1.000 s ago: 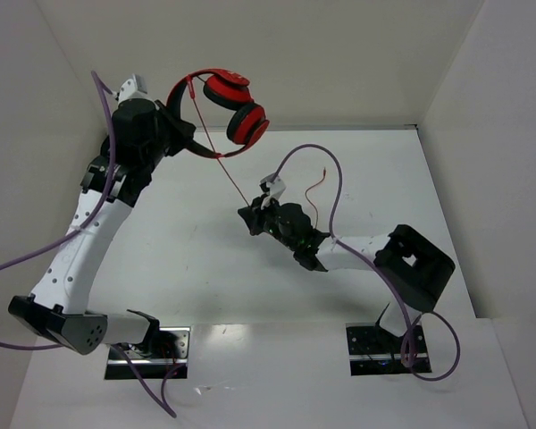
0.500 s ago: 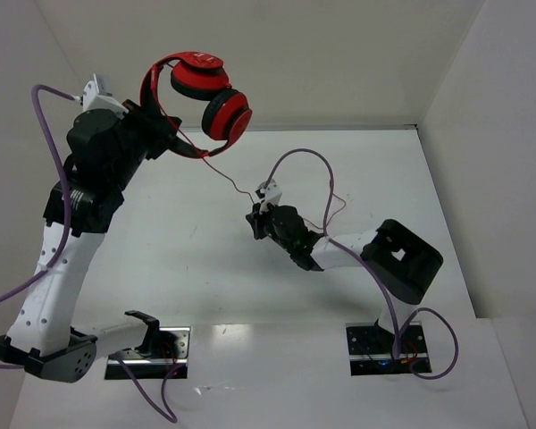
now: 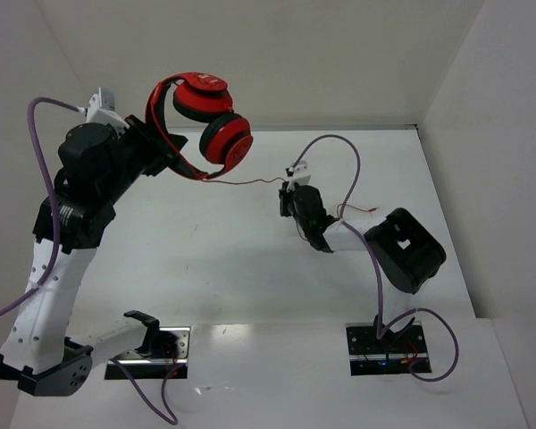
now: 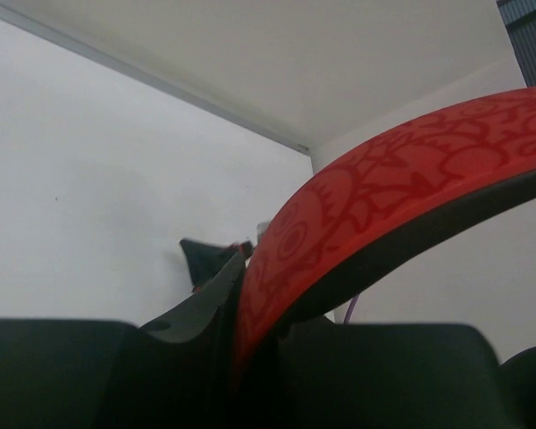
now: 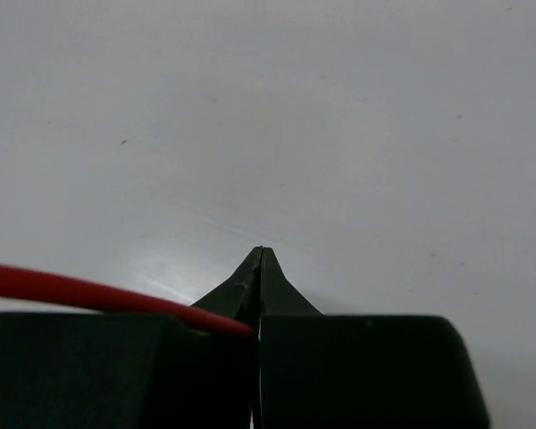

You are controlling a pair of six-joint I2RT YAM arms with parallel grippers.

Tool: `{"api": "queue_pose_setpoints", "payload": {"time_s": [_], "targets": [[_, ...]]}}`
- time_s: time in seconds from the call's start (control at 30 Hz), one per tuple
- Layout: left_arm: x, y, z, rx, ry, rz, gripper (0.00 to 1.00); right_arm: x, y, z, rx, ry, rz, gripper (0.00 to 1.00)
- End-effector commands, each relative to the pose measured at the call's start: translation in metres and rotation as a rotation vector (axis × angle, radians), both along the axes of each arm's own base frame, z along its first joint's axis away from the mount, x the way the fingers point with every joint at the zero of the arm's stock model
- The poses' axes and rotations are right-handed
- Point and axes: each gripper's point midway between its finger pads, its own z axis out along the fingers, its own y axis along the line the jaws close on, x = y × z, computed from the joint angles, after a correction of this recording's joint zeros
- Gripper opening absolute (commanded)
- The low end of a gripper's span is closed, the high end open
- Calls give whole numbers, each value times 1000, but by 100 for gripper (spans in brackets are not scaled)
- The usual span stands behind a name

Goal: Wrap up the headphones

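The red headphones (image 3: 201, 112) hang in the air at the back left, cups to the right, held by the band. My left gripper (image 3: 165, 147) is shut on the band; the patterned red band (image 4: 384, 197) fills the left wrist view between the jaws. The thin red cord (image 3: 250, 182) runs from the headphones right to my right gripper (image 3: 290, 198), which is shut on it. In the right wrist view the cord (image 5: 89, 295) enters from the left and ends between the closed fingertips (image 5: 261, 268). More cord (image 3: 366, 211) trails behind the right wrist.
White walls enclose the white table at the back (image 3: 322, 63), left and right (image 3: 491, 161). Purple robot cables (image 3: 37, 125) loop over the right arm (image 3: 344, 156) and beside the left arm. The arm bases sit at the near edge (image 3: 152, 344).
The right gripper has moved right and towards the back, pulling the cord into a nearly level line. The left arm with the headphones has shifted only slightly.
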Motion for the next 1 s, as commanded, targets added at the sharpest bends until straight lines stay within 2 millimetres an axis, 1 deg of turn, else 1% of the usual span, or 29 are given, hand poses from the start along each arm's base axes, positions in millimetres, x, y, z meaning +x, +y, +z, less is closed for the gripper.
{"api": "queue_pose_setpoints", "payload": {"time_s": [0.0,0.03,0.07,0.1,0.13,0.17,0.2,0.27,0.33,0.37,0.4,0.43,0.47,0.5,0.53,0.57,0.6,0.63,0.67,0.7,0.73,0.77,0.83,0.87,0.9,0.93,0.97], "targets": [[-31,-3,34,-42,-121,-73,0,33,-12,43,67,-94,-54,0],[-37,-1,33,-53,-124,-72,0,36,-12,46,75,-92,-32,0],[-36,2,27,-49,-114,-53,0,34,-8,48,90,-82,30,0],[-37,4,31,-67,-130,-41,0,31,-5,45,79,-72,58,0],[-35,4,26,-64,-120,-41,0,30,-3,50,76,-85,73,0],[-38,6,30,-82,-132,-28,0,29,-2,50,78,-84,82,0],[-36,5,28,-92,-127,-27,0,27,-4,44,71,-72,82,0],[-39,-3,27,-97,-129,-75,0,24,-9,41,66,-72,65,0],[-38,-8,25,-96,-119,-103,0,27,-13,41,60,-76,36,0],[-37,-15,21,-87,-107,-144,0,28,-15,41,66,-73,20,0],[-36,-18,21,-76,-107,-162,0,33,-18,46,72,-82,9,0],[-38,-21,18,-67,-100,-184,0,37,-16,55,83,-101,9,0],[-42,-25,14,-66,-83,-213,0,39,-14,61,89,-111,9,0],[-39,-27,3,-49,-53,-224,0,44,-18,64,90,-114,-2,0],[-38,-30,-7,-35,-33,-242,0,50,-20,74,101,-133,-12,0],[-40,-31,-18,-29,5,-251,0,51,-17,79,109,-141,3,0],[-43,-30,-23,-27,16,-251,0,55,-21,81,107,-133,3,0],[-46,-29,-34,-24,34,-251,0,62,-18,95,133,-140,41,0],[-44,-24,-40,-23,51,-210,0,62,-19,90,116,-97,53,0],[-42,-24,-48,-19,69,-209,0,64,-15,89,107,-71,69,0],[-43,-21,-51,-16,70,-194,0,74,-15,100,107,-73,60,0],[-43,-21,-59,-14,78,-194,0,75,-15,100,88,-53,61,0],[-45,-28,-58,-24,69,-235,0,74,-24,89,51,-23,25,0],[-45,-35,-68,4,86,-289,0,78,-33,89,42,-37,-28,0],[-45,-39,-71,17,88,-318,0,83,-39,91,35,-52,-50,0],[-48,-41,-71,30,79,-348,0,85,-38,97,41,-63,-50,0],[-51,-49,-80,61,84,-417,0,89,-43,94,38,-52,-55,0]]}}
